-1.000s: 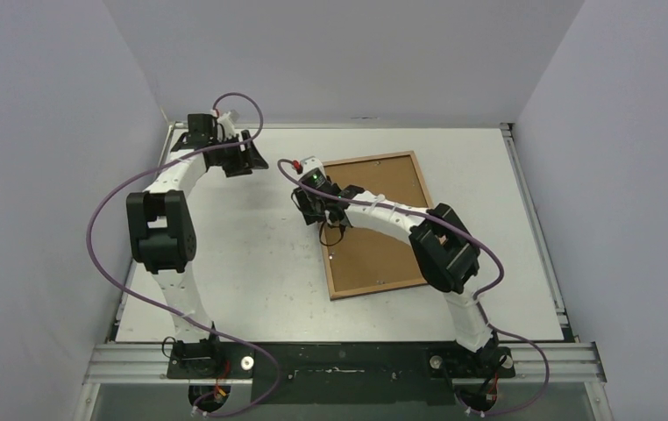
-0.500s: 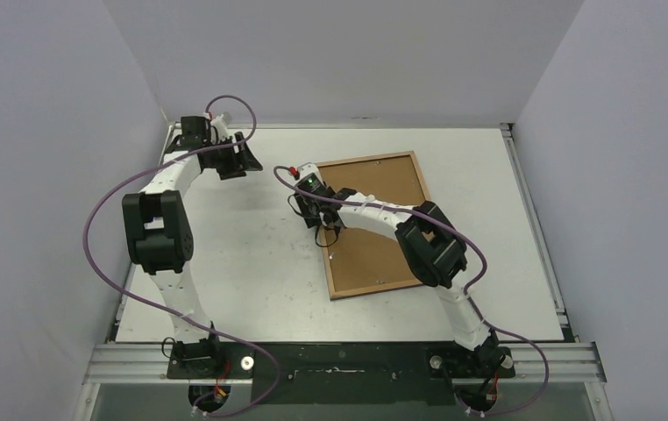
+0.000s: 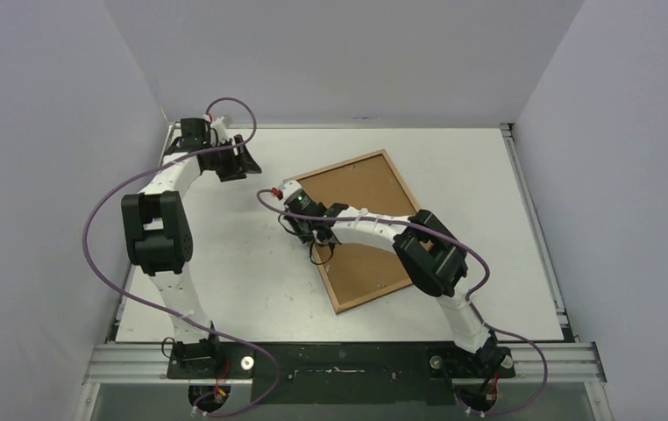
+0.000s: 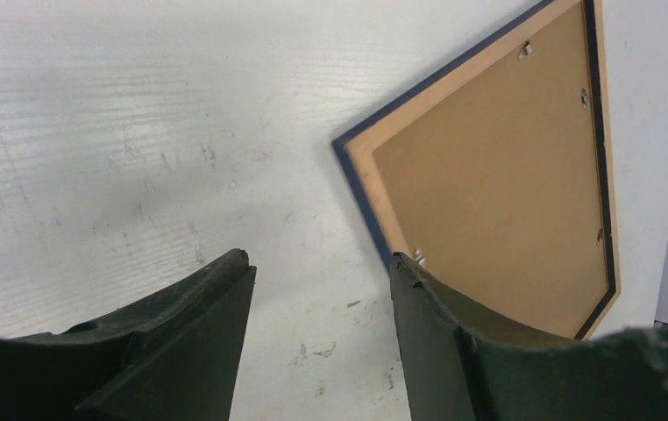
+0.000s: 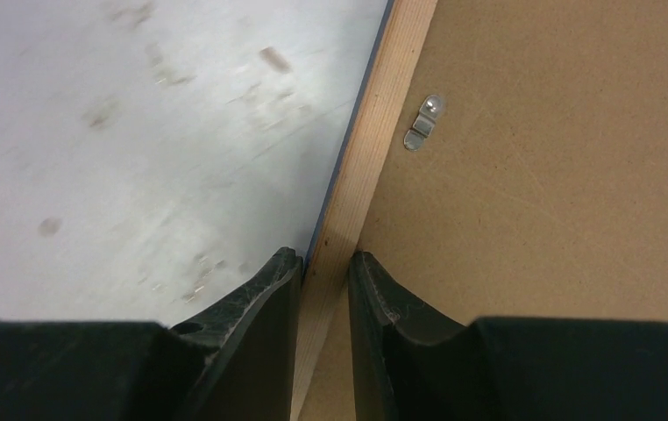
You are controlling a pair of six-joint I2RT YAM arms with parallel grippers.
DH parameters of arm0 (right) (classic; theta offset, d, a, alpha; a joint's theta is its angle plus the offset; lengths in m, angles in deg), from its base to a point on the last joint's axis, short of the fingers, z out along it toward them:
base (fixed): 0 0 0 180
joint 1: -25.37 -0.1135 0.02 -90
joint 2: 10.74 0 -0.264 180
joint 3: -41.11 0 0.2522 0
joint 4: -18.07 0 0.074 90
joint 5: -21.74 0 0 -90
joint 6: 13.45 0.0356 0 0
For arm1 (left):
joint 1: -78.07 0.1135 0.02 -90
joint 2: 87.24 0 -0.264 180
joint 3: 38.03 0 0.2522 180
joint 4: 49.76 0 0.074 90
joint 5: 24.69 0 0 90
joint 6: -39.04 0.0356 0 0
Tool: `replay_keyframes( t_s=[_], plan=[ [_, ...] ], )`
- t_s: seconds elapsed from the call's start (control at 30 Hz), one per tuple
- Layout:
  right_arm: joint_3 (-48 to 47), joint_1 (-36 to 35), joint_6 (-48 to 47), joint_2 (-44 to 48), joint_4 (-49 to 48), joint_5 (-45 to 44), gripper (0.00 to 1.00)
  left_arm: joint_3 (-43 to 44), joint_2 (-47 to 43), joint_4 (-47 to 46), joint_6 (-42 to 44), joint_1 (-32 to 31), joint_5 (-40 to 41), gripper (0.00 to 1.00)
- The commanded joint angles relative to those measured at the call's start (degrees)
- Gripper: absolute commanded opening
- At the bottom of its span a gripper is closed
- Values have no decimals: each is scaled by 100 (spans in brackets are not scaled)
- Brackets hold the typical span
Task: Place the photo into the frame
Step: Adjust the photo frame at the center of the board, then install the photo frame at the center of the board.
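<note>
From above, you see the frame (image 3: 365,189) lying flat on the white table (image 3: 252,263), brown back up. Its long side runs from the far end to the near end, and the near end leans to the right. Your right gripper (image 3: 311,232) sits on the frame's left long edge. Your left gripper (image 3: 245,165) is at the far left, well apart from the frame.

In the left wrist view, your left gripper (image 4: 322,263) stands wide open with only bare table between its fingers. The frame (image 4: 497,167) lies off to the right, one corner pointing at the fingers.

In the right wrist view, your right gripper (image 5: 323,256) is pinched on the frame's wooden rim (image 5: 383,105), one finger outside it and one over the backing board (image 5: 558,175). A small metal clip (image 5: 422,123) sits just past the fingers.
</note>
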Motion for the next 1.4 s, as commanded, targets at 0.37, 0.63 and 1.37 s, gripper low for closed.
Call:
replay_keyframes(
  t_s=[0.37, 0.63, 1.37],
  plan=[
    [460, -717, -810, 630, -3, 1432, 37, -168, 6, 438, 828, -145, -317, 55],
    [1021, 231, 695, 1611, -421, 2494, 68, 111, 464, 1052, 1758, -579, 8, 54],
    [3480, 885, 2277, 3081, -837, 3287, 64, 297, 687, 1194, 2676, -972, 915, 42]
  ],
)
